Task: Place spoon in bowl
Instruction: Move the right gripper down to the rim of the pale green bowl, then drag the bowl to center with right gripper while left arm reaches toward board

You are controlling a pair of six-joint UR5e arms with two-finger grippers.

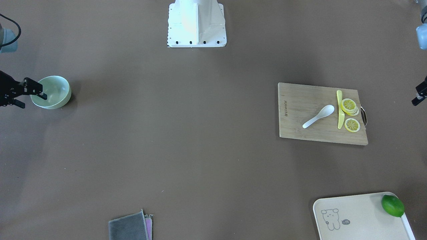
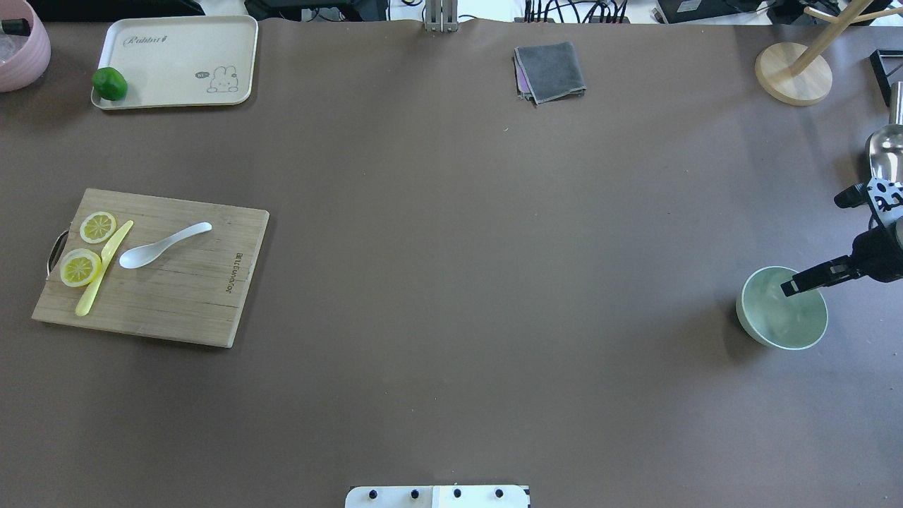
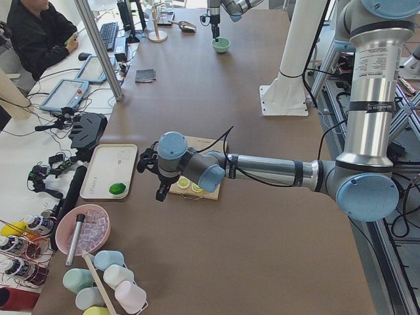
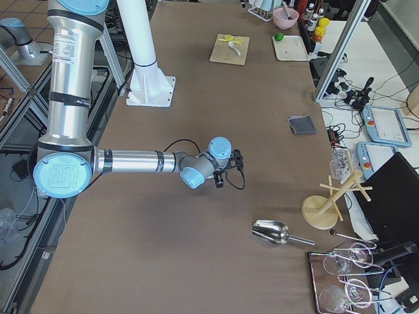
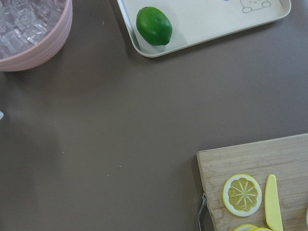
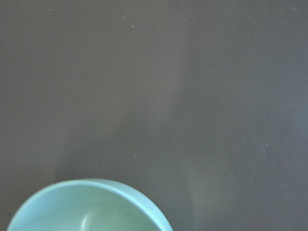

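Smooth, round mint-green bowl, right claw spread open at its rim — glossy white soup spoon far off, flat on wooden cutting board; left claw — cannot tell.

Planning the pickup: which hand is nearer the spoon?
Left. The left hand hovers off the handle end of the cutting board that the spoon lies on; the right hand is far off, over the bowl.
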